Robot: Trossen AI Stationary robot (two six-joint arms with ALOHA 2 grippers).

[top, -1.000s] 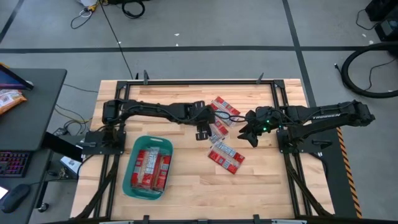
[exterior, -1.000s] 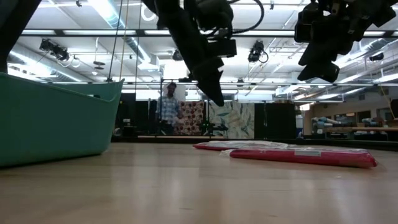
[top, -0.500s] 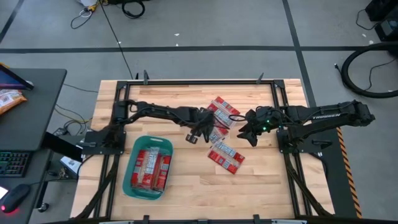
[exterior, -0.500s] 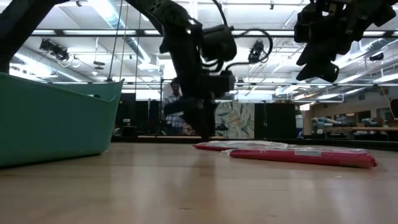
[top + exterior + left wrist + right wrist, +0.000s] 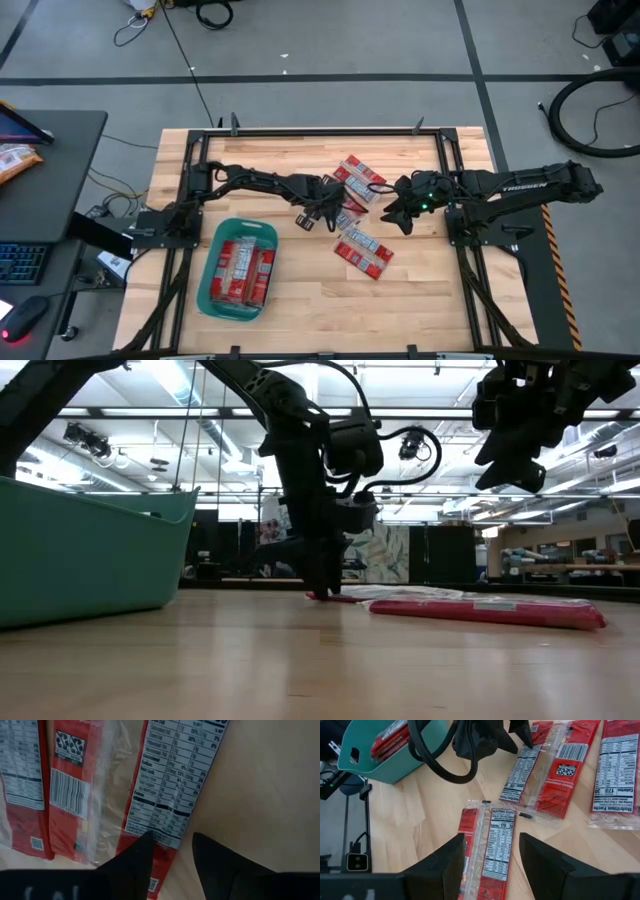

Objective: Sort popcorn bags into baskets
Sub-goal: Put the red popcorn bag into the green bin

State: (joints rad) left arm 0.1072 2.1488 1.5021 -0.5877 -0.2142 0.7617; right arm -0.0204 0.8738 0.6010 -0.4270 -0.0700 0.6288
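Note:
Three groups of red popcorn bags with white label panels lie flat mid-table: one, one, one. The teal basket near the left front holds several more red bags. My left gripper is open and down at table height. One finger stands over the end of the middle bag, the other over bare wood. My right gripper is open and hangs high above the bags. My left gripper comes from above, pointing down, astride the long edge of the middle bag near its end. One fingertip overlaps the bag. Whether it touches the bag I cannot tell. The bag lies flat on the table.
Bare wood lies between the basket and the bags, and along the near edge. A black frame borders the table. A desk with a keyboard stands to the left. A person shows far off in the room behind the left gripper in the low view.
My left gripper has come down from well above the table to the table top at the left edge of the middle bag, its arm bending lower. The bags have stayed where they were.

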